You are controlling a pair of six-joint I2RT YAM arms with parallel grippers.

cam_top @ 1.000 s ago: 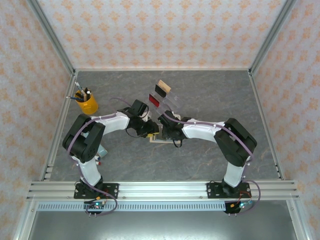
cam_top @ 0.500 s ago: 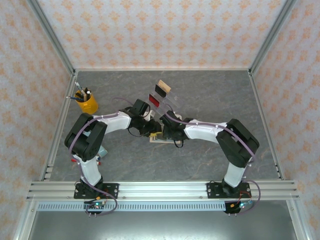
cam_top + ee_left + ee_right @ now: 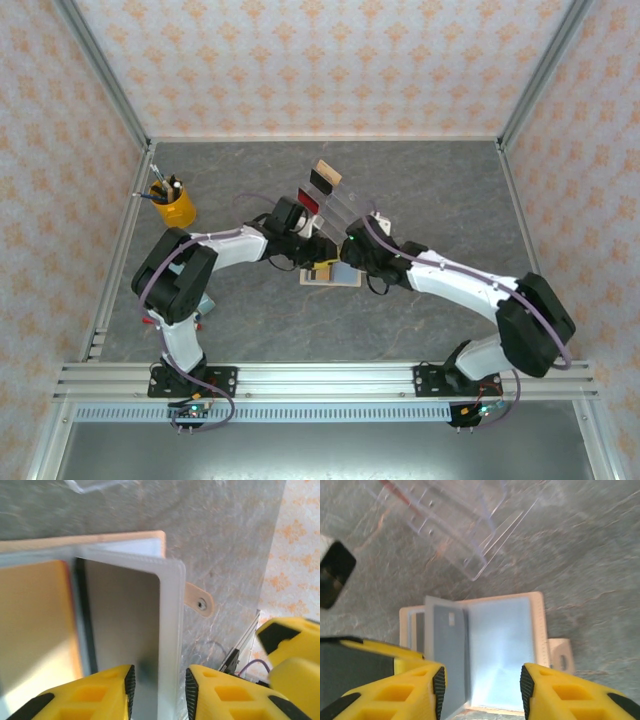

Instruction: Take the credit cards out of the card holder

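The tan card holder (image 3: 330, 274) lies open on the grey table, its blue-grey lining (image 3: 505, 645) facing up and its closing tab (image 3: 200, 602) sticking out at the side. A clear sleeve page holds a dark grey credit card (image 3: 122, 620) (image 3: 449, 645). My left gripper (image 3: 159, 680) (image 3: 318, 250) hovers over that page's free edge, jaws apart and gripping nothing. My right gripper (image 3: 481, 680) (image 3: 352, 262) stands open above the holder's open half. A red card (image 3: 308, 201), a black card and a tan card stand in the stand behind.
The clear acrylic slotted stand (image 3: 350, 205) (image 3: 455, 525) sits just behind the holder, close to both grippers. A yellow cup of pens (image 3: 173, 205) stands at the far left. Aluminium rails run along the table's sides.
My right arm has swung its elbow out to the right, and its gripper has shifted right and opened wider. The holder now shows lying open. The left gripper edged right.
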